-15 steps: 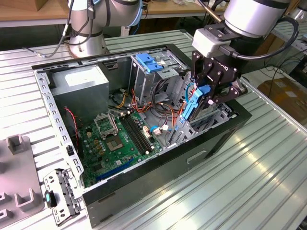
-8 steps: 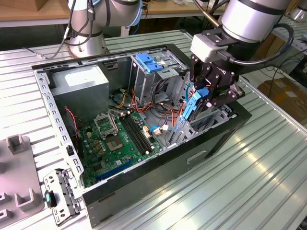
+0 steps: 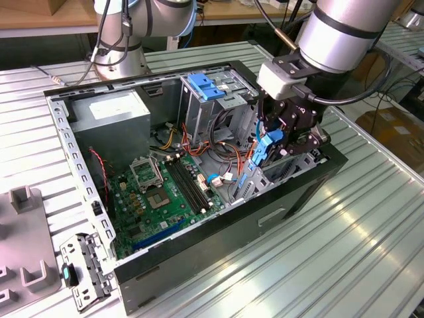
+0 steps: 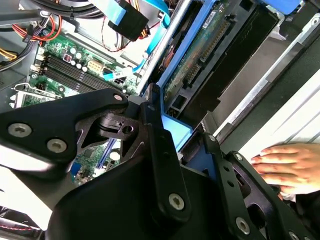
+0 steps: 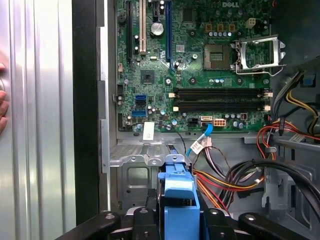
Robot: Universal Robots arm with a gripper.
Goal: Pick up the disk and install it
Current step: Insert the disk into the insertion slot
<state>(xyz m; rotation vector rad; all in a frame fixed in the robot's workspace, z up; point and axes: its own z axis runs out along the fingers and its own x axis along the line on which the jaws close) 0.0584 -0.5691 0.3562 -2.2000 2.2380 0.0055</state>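
Blue-framed disk (image 3: 265, 148), pinched on edge by the hand (image 5: 178, 218), low inside the open computer case (image 3: 199, 248)

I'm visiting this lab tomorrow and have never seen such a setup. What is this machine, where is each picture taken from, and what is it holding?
The machine is a robot arm with a gripper, a kind of clamp, at its end. The exterior view comes from a camera standing off the arm. Both wrist views come from cameras riding on the arm, looking past the gripper. On the ribbed metal table lies an open computer case with its green motherboard exposed. The gripper is shut on the disk, a hard drive in a blue plastic frame, at a metal bay at one end of the case. A person's hand rests on the table beside the case.
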